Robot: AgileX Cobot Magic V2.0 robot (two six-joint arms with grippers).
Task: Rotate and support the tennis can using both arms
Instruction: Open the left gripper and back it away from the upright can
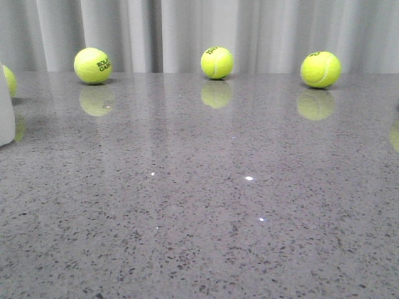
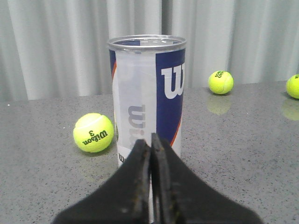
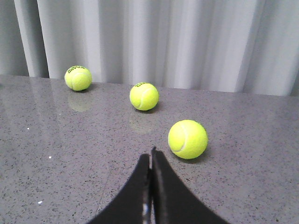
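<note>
The tennis can [image 2: 147, 98] stands upright on the grey table in the left wrist view, a clear tube with a white and navy label, a white "W", an orange stripe and a metal rim. In the front view only a white sliver of it [image 1: 5, 115] shows at the far left edge. My left gripper [image 2: 150, 142] is shut and empty, its tips just in front of the can's lower part. My right gripper [image 3: 150, 157] is shut and empty over bare table, away from the can. Neither arm shows in the front view.
Three yellow-green tennis balls [image 1: 93, 65] [image 1: 217, 62] [image 1: 320, 69] lie along the back of the table before a grey curtain. A Wilson ball [image 2: 93, 132] lies beside the can. A ball [image 3: 188, 139] lies just ahead of my right gripper.
</note>
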